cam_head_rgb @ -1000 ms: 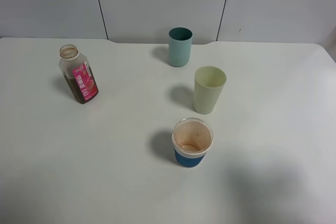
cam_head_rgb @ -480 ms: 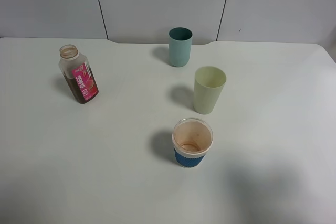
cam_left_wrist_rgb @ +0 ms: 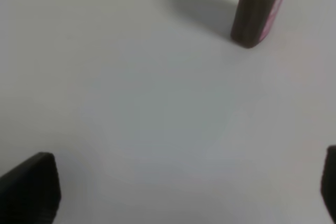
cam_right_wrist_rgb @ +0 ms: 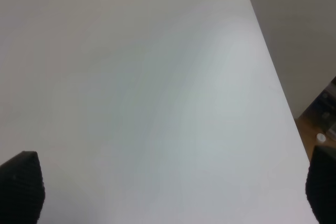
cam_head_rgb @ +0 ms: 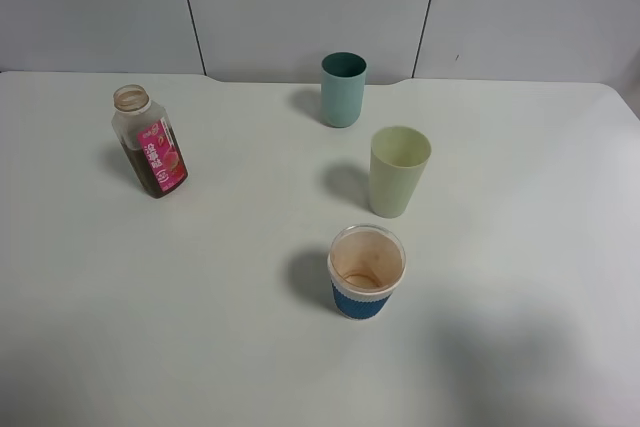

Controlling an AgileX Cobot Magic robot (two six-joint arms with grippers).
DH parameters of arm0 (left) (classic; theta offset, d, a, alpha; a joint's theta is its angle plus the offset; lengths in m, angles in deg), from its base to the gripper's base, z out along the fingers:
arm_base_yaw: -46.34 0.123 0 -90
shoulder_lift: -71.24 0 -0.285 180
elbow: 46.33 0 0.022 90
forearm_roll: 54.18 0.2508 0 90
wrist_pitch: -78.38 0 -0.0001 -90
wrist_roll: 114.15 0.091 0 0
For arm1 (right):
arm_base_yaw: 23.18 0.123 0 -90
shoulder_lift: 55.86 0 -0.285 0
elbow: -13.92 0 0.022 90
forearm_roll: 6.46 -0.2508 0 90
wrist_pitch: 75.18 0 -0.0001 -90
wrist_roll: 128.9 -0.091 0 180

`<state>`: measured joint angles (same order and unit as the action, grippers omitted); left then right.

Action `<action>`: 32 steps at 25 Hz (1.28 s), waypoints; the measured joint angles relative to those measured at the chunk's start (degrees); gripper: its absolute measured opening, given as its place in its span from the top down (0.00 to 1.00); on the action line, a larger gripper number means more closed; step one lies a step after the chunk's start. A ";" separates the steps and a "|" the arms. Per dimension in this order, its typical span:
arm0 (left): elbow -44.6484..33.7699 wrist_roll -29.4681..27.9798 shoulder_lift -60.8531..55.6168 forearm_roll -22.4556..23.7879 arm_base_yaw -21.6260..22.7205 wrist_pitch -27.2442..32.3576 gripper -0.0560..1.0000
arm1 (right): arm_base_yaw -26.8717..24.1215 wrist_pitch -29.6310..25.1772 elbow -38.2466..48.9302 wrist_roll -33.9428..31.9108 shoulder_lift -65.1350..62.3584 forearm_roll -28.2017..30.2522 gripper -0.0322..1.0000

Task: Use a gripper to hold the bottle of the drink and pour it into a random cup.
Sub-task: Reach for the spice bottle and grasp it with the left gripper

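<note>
Nothing has moved since a second ago: one bottle (cam_head_rgb: 150, 143) stands at the left of the desk (cam_head_rgb: 200, 297), with three cups to its right, the pale green cup (cam_head_rgb: 399, 171) between the teal cup (cam_head_rgb: 343, 89) and the blue-sleeved cup (cam_head_rgb: 366, 272). My left hand (cam_left_wrist_rgb: 178, 187) and right hand (cam_right_wrist_rgb: 168, 187) gape wide, empty.

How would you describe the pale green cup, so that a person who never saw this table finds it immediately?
On the white table, three cups stand in a loose line right of the middle. The pale yellowish-green tumbler is the middle one: lighter than the teal tumbler behind it, and plain, unlike the blue-sleeved cup in front.
</note>
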<state>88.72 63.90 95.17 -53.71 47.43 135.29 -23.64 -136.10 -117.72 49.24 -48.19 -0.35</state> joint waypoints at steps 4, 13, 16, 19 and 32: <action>1.52 1.95 8.60 0.00 0.00 -1.35 0.02 | 0.00 0.00 0.00 0.00 0.00 0.00 0.01; 1.66 5.08 26.07 0.00 0.00 -4.31 0.02 | 0.00 0.00 0.00 0.00 0.00 0.00 0.01; 1.66 6.22 30.74 0.00 0.00 -7.46 0.02 | 0.00 0.00 0.00 0.00 0.00 0.00 0.01; 1.66 8.70 34.69 -0.11 0.00 -11.55 0.02 | 0.00 0.00 0.00 0.00 0.00 0.00 0.01; -3.50 10.37 51.10 -2.67 0.00 -30.63 0.02 | 0.00 0.00 0.00 0.00 0.00 0.00 0.01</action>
<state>85.22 74.27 146.26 -56.39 47.43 104.66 -23.64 -136.10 -117.72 49.24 -48.19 -0.35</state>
